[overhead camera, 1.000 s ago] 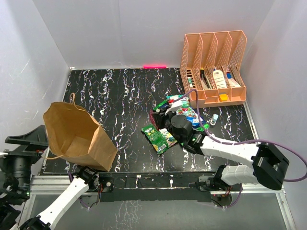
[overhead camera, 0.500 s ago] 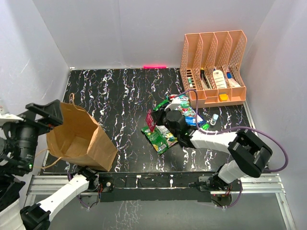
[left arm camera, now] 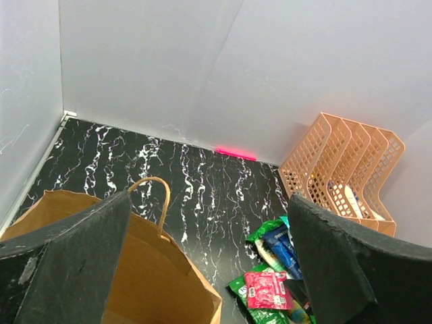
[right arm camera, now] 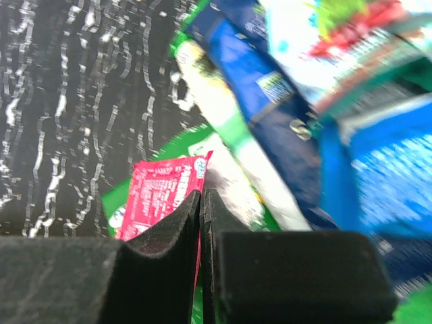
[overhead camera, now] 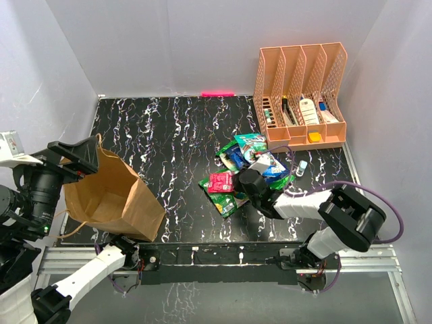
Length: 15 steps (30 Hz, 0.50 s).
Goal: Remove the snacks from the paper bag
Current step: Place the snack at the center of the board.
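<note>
The brown paper bag point(overhead camera: 115, 199) lies at the left with its mouth open; it also shows in the left wrist view point(left arm camera: 135, 270). The snacks lie in a heap at centre right: a large green packet point(overhead camera: 226, 201), a dark blue one point(overhead camera: 236, 157), a teal-green one point(overhead camera: 251, 143). My right gripper point(overhead camera: 236, 182) is low and shut on the edge of the small red packet point(overhead camera: 221, 182), which rests on the green one. In the right wrist view the jaws point(right arm camera: 202, 202) pinch the red packet point(right arm camera: 158, 196). My left gripper point(overhead camera: 71, 158) is open and empty above the bag's far rim.
An orange slotted file rack point(overhead camera: 300, 94) with small bottles and tubes stands at the back right, close to the heap. A small bottle point(overhead camera: 302, 167) lies right of the packets. White walls close in the black marbled table point(overhead camera: 169, 135) on three sides.
My right gripper has lowered the red packet from upright to flat on the green packet, pulling back toward me. My left arm has swung up to the bag's far rim.
</note>
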Each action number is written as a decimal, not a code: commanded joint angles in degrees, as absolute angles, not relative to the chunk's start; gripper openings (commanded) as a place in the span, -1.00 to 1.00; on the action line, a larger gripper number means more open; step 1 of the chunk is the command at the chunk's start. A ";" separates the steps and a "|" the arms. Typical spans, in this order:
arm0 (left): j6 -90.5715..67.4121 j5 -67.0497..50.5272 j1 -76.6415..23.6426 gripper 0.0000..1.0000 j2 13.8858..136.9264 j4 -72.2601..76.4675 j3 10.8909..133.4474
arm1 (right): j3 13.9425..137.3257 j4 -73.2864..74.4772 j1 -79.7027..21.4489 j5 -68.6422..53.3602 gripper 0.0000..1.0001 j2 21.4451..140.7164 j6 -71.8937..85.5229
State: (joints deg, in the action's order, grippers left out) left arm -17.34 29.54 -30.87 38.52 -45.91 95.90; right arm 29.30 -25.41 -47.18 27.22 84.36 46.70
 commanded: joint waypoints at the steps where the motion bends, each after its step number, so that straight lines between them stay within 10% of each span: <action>1: -15.83 28.17 -31.45 0.97 39.32 -43.95 95.04 | 26.57 -21.44 -47.02 32.48 -0.85 78.44 49.64; 11: -15.15 28.29 -32.16 0.97 39.16 -43.68 95.18 | 25.69 -1.77 -47.11 21.19 0.14 60.20 42.97; 15: -14.79 28.62 -32.22 0.97 38.64 -43.25 94.13 | 29.37 15.48 -47.03 25.62 0.95 48.43 50.41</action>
